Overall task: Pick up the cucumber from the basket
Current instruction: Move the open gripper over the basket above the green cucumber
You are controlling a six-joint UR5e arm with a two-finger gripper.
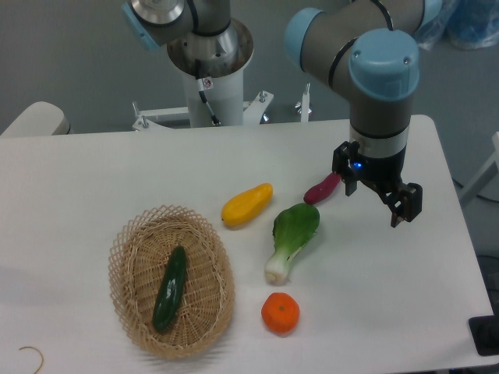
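1. White bench [93,179] under a grey wall, robot arm mounted at the back.
2. Task barely begun: gripper [396,204] near the right side, well apart from the basket [125,249], holding nothing; fingers apart.
3. Cucumber [170,289] lying alone in the basket, untouched.
4. Left to do: reach, grasp, lift.
5. Outside the basket: yellow fruit [246,204], bok choy [292,238], orange [280,313], reddish vegetable [321,189].
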